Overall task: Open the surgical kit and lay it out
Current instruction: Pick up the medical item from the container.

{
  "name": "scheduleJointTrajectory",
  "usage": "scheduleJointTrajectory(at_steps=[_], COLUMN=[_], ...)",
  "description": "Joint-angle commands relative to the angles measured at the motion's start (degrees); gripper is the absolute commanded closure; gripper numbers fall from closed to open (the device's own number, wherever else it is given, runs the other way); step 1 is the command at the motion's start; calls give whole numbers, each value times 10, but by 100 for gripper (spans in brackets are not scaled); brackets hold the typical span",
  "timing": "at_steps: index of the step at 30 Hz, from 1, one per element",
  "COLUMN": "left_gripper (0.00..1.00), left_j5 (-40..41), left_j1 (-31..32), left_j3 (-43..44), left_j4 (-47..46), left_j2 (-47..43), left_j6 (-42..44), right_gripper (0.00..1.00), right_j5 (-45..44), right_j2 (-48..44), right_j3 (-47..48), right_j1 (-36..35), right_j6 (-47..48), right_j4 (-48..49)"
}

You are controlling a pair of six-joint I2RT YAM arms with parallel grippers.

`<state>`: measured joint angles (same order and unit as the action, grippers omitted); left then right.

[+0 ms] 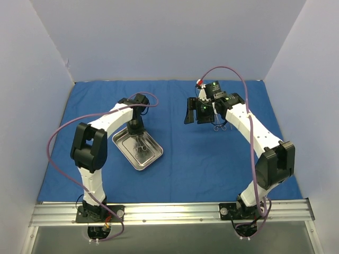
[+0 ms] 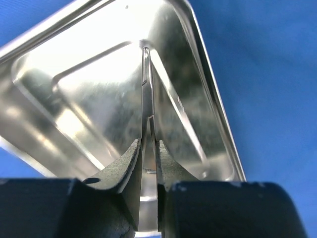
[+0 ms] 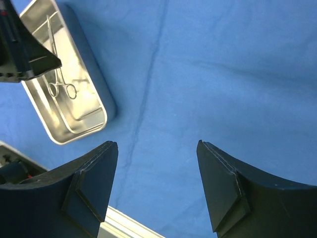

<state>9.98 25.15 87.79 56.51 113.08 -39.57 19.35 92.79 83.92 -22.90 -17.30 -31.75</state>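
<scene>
The blue cloth wrap (image 1: 183,159) lies spread flat over the table. On its left part sits the steel tray (image 1: 154,158), turned at an angle. My left gripper (image 1: 136,133) reaches down into the tray and is shut on a thin metal instrument (image 2: 146,89), which runs away from the fingertips along the tray floor (image 2: 89,99). The right wrist view shows that scissor-like instrument (image 3: 60,85) in the tray (image 3: 94,124). My right gripper (image 1: 196,114) hangs open above the cloth, with nothing between its fingers (image 3: 157,144). Small metal instruments (image 1: 220,126) lie on the cloth just beside it.
An aluminium rail (image 1: 169,211) carrying both arm bases runs along the near edge. White walls close in the back and both sides. The purple cables loop above each arm.
</scene>
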Motion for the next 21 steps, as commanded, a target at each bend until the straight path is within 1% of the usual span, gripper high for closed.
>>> scheduleJointTrajectory(at_steps=[1, 4, 6, 9, 10, 13, 14, 16, 17, 18, 19, 21], left_gripper=[98, 98, 98, 98, 98, 98, 98, 98, 98, 98, 98, 98], left_j5=[2, -6, -33, -84, -124, -183, -195, -218, -242, -249, -255, -267], left_j1=[-1, -2, -3, -2, -2, -1, -1, -1, -1, -1, -2, -1], left_j3=[27, 28, 23, 13, 12, 8, 8, 14, 18, 21, 26, 28], left_j4=[39, 44, 33, 1, -13, -36, -41, -52, -54, -54, -54, -56], left_j2=[-67, -89, -101, -130, -143, -172, -179, -196, -200, -203, -212, -219], left_j6=[21, 37, 54, 82, 88, 105, 107, 109, 111, 110, 109, 109], right_gripper=[35, 35, 35, 35, 35, 34, 34, 34, 33, 33, 33, 34], right_j5=[42, 64, 93, 177, 236, 317, 346, 365, 381, 389, 395, 396], right_j2=[12, 31, 36, 45, 48, 55, 56, 53, 51, 50, 48, 49], right_j3=[25, 34, 36, 30, 26, 2, -4, -25, -33, -52, -62, -75], right_j1=[4, 2, 2, 4, 3, 0, -2, -4, -5, -5, -6, -10], right_j6=[8, 2, 2, -11, -25, -73, -105, -135, -170, -192, -213, -260], right_j4=[13, 24, 38, 84, 123, 199, 247, 296, 350, 378, 432, 465])
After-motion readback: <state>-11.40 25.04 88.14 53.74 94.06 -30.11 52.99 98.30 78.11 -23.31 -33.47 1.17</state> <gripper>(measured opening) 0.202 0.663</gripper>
